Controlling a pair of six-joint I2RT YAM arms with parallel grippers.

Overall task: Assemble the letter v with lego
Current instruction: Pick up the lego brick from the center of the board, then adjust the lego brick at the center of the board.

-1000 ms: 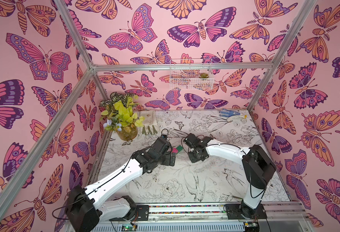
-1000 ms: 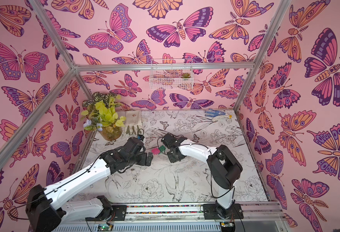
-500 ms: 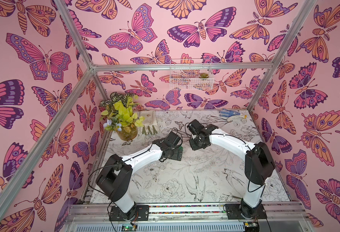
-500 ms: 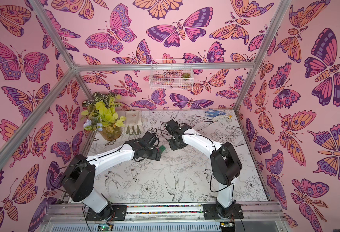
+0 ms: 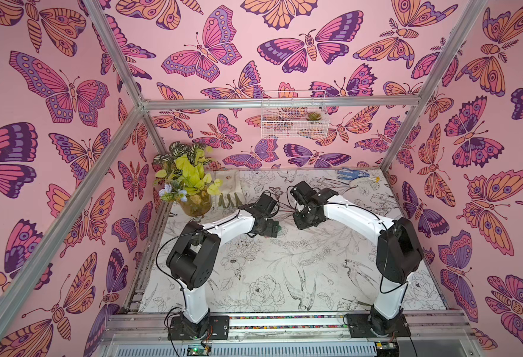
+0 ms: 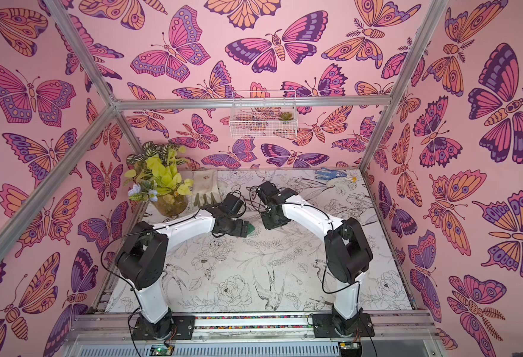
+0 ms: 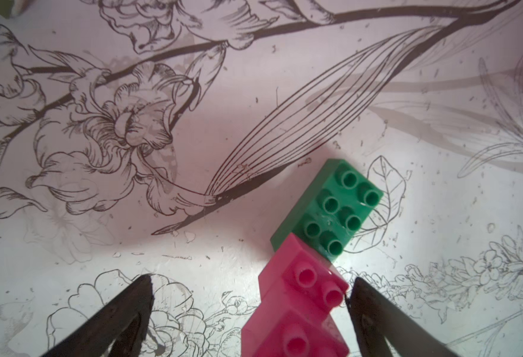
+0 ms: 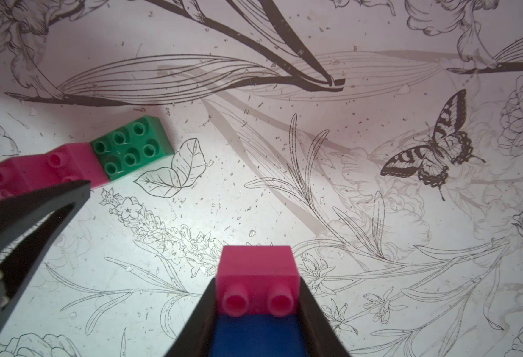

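Top view: floral tbl [image 5: 285, 262], butterfly walls [image 5: 68, 92]

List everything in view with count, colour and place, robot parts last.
green brick: one, green, on the table, under the pink bricks' end.
joined pink bricks: two, pink, stepped up from the green brick.
blue brick: one, blue, between the right gripper's fingers.
pink brick: one, pink, joined to the blue brick.
plant: one, yellow-green, table's back left corner.
pale glove: one, cream, green fingers, beside the plant.
blue glove: one, blue, back right corner.
wire basket: one, white, on the back wall.
succulent: one, green, in the basket.
table: one, white, black floral print.
left gripper: one, black, open around the joined pink bricks.
right gripper: one, black, shut on the blue brick.
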